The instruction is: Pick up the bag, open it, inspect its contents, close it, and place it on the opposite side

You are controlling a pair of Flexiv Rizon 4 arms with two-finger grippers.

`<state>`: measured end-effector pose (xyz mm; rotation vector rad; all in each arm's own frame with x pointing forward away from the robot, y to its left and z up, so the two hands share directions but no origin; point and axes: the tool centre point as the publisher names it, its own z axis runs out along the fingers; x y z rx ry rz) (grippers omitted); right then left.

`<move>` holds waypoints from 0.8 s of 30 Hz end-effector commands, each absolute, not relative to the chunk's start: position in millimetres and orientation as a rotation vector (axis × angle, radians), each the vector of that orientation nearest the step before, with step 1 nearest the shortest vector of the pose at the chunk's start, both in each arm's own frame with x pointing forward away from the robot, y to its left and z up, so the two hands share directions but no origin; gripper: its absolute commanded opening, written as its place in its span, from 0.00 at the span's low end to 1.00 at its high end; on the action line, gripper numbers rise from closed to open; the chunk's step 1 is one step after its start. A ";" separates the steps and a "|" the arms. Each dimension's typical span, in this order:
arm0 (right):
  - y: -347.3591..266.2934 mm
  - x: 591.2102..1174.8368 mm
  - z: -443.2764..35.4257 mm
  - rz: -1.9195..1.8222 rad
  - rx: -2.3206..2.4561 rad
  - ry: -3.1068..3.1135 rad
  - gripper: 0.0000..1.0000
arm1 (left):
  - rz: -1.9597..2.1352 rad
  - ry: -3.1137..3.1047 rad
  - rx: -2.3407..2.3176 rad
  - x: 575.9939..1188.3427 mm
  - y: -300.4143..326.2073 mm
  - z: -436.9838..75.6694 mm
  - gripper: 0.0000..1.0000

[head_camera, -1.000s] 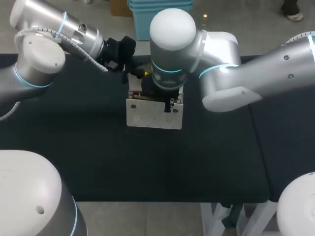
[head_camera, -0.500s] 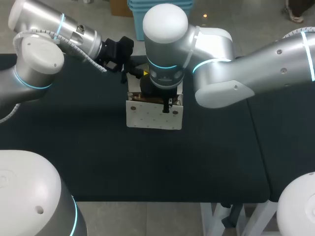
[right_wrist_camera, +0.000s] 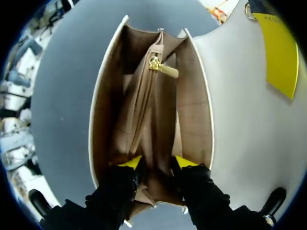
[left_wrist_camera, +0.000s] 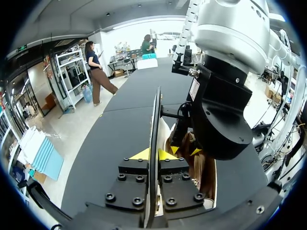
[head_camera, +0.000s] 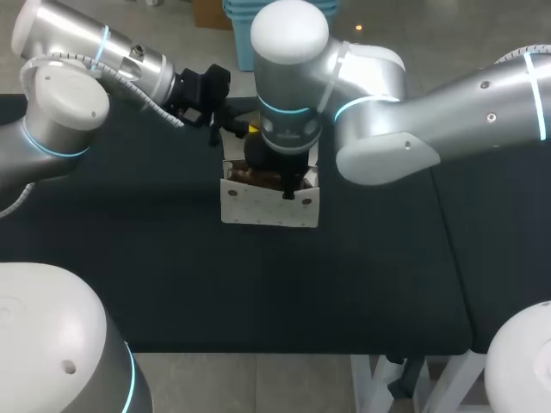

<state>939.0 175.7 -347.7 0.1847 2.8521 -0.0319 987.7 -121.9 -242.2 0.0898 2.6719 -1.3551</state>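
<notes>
On the dark desk (head_camera: 155,284) the white bag (head_camera: 269,206) stands upright near the middle, its mouth wide open. I judge that opening is done and inspecting is in hand; closing it and carrying it to the opposite side are left. My left claw (left_wrist_camera: 152,154) is clamped on one thin wall of the bag. My right claw (right_wrist_camera: 158,163) is down inside, fingers apart, astride the tan middle pocket (right_wrist_camera: 146,120). The two side compartments show only lining. The pocket's gold zip pull (right_wrist_camera: 163,68) sits at its far end, and its inside is hidden.
</notes>
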 end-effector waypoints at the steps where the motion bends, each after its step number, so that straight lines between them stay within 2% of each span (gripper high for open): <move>1: 173.5 942.8 -373.5 -0.041 0.184 2.856 1.00 | -1.364 2.670 0.098 987.4 -115.2 -242.3 0.00; 24: 173.5 944.8 -369.2 -0.050 0.182 2.847 1.00 | -1.365 2.670 0.119 987.0 -116.2 -242.7 0.00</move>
